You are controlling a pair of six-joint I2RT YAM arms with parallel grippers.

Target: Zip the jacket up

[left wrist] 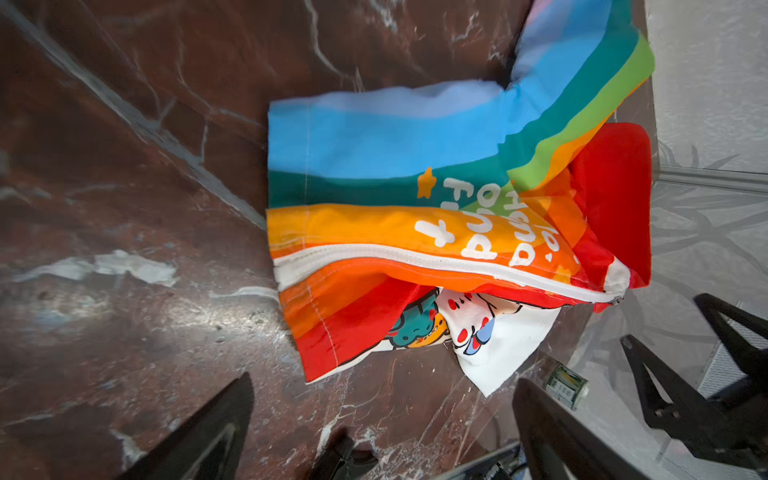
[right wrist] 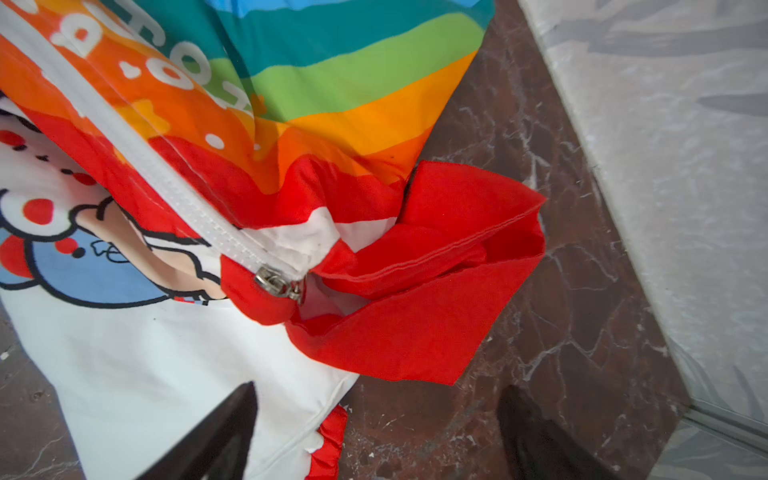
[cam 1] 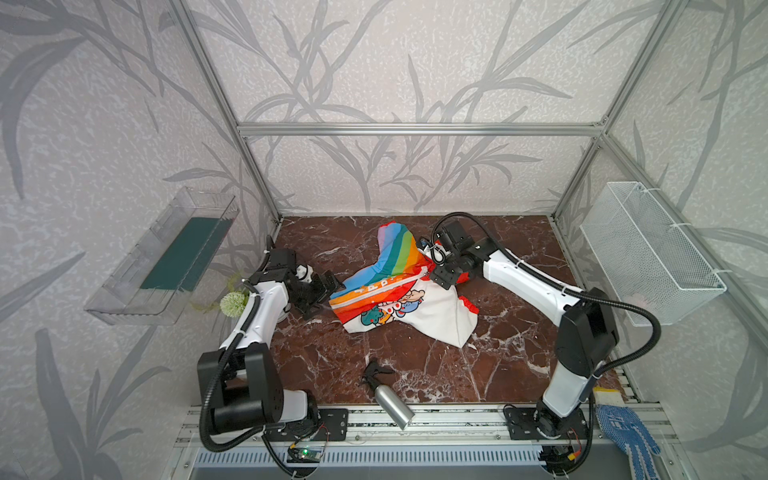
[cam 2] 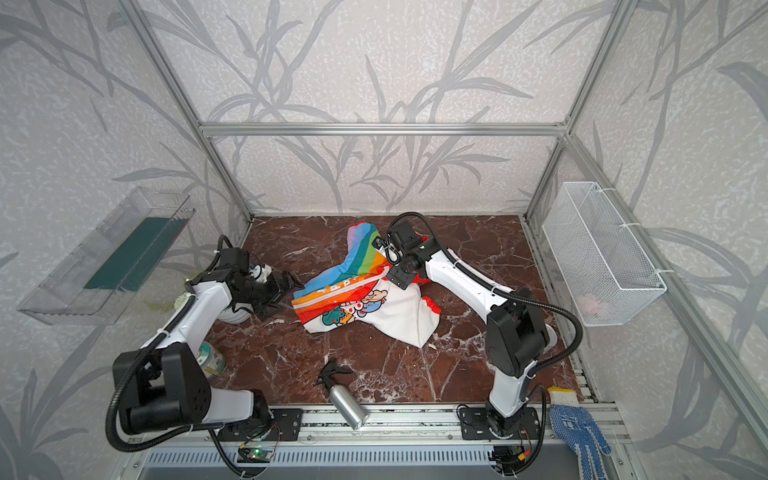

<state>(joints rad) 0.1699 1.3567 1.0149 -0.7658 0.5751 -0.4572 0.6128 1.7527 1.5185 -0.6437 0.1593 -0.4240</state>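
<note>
We judge the zipping done: the jacket [cam 1: 399, 299], lying at the middle of the table [cam 1: 519, 353], has its white zipper [left wrist: 415, 253] closed up to the slider [right wrist: 274, 286] by the red hood [right wrist: 415, 332], while our left gripper [cam 1: 330, 286] at its 9 o'clock and right gripper [cam 1: 442, 277] at 2 o'clock both gape, holding nothing.

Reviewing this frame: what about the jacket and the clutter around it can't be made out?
Jacket hood: mostly behind the right gripper in both top views.
Pink item in the wire basket: too small, blurred by mesh, top view.
Glove: fingertips cut off by the bottom edge of both top views.
Tub: largely behind the left arm in a top view, label unreadable.
</note>
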